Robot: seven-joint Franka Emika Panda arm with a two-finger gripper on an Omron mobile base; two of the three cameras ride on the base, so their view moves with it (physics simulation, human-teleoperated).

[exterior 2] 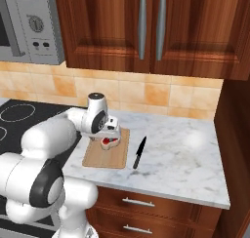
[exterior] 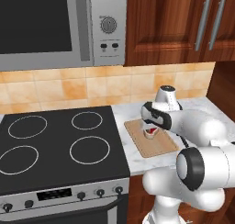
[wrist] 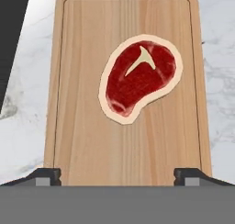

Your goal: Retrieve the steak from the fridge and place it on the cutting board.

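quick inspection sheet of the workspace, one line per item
surface: white marble counter beside a black stovetop
job's things: steak lies flat on the cutting board, in its far half
clutter: black knife on the counter, right of the board and apart from it
grippers: gripper open above the board, tips spread wide, holding nothing
cables: nothing seen
surroundings: microwave above the stove, brown wooden cupboards, tan tile backsplash

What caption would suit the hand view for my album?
Steak lying flat on the cutting board, seen from above between the open gripper fingertips.
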